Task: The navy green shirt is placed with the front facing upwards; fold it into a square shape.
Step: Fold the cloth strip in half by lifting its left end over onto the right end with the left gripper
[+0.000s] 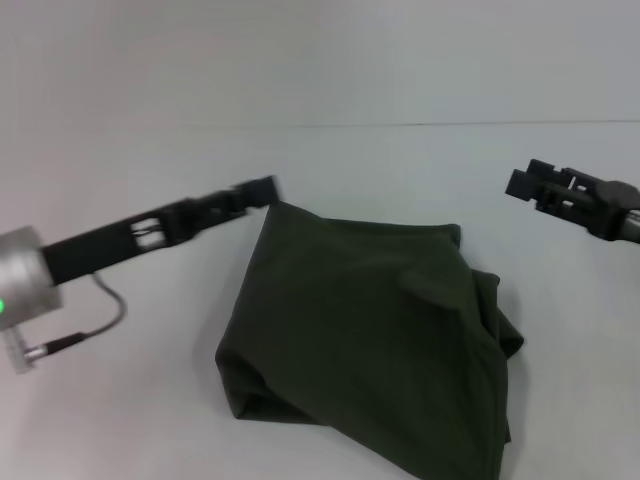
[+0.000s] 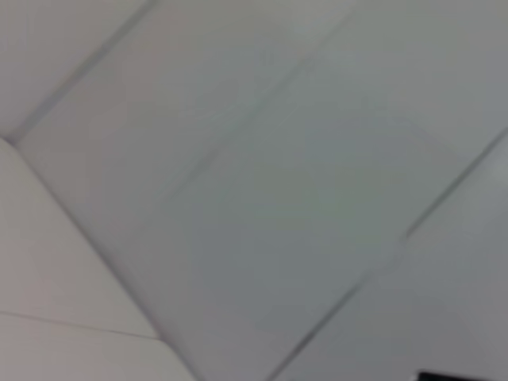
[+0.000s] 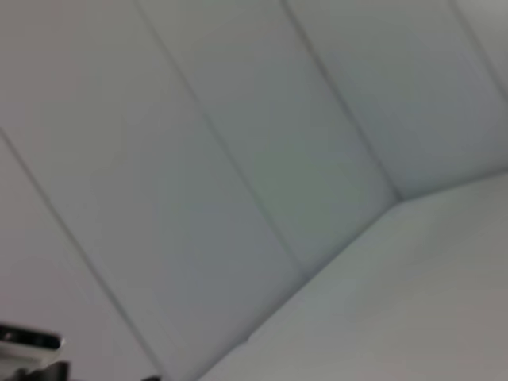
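Left gripper: at shirt's far-left corner, raised, not touching it; finger opening cannot be told.
Right gripper: raised, apart from shirt; opening cannot be told.
Navy green shirt: folded, rumpled bundle between grippers.

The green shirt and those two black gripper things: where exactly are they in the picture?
navy green shirt (image 1: pixel 370 330), head view, middle of the folded cloth.
left gripper (image 1: pixel 262 189), head view, tip by the shirt's far left corner.
right gripper (image 1: pixel 522 182), head view, tip, away from the shirt.
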You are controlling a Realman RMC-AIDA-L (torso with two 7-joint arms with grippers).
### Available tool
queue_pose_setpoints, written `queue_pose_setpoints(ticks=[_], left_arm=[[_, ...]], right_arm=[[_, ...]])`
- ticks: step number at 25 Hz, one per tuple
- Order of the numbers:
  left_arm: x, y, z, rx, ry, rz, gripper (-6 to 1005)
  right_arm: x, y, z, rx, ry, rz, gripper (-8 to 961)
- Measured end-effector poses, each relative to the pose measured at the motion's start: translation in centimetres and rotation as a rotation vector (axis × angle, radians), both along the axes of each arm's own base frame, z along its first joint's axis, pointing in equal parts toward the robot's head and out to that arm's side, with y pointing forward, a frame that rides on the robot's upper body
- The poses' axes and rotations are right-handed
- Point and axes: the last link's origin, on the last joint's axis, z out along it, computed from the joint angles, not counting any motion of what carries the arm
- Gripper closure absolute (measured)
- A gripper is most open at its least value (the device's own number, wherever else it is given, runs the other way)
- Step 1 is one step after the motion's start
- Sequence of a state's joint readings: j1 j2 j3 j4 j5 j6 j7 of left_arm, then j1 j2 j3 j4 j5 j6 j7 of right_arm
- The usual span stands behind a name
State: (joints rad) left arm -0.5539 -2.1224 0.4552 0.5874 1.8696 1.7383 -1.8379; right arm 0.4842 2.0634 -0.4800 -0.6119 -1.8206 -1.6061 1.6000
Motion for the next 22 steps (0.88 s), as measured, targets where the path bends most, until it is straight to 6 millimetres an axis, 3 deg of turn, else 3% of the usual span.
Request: queue_pose_setpoints(ticks=[1,4,9,15,22], left_arm=[[-0.6,-0.2,0.5,0.019,0.014,0.007,79],[-2.1,-0.9,1.4,0.042,0.094,0.013,80],[-3.6,-1.8,1.2,0.077,0.170,-0.003,81],[-4.0,-1.9,0.9,0.101,0.185,0.000,81],[-4.3,-2.1,1.1,0.112,0.184,0.012,82]], right_arm=[[-0.3,-0.1,0.7,-0.044,-0.006,-0.002,338],[-0.9,0.2,2.7,-0.149,-0.030,-0.046,134],[-2.2,1.3,4.2,-0.313,-0.163,-0.183,103],[-4.9,4.0,3.2,-0.476,-0.379,-0.315,65],[-8.6,6.2,1.5,-0.554,-0.630,-0.345,71]])
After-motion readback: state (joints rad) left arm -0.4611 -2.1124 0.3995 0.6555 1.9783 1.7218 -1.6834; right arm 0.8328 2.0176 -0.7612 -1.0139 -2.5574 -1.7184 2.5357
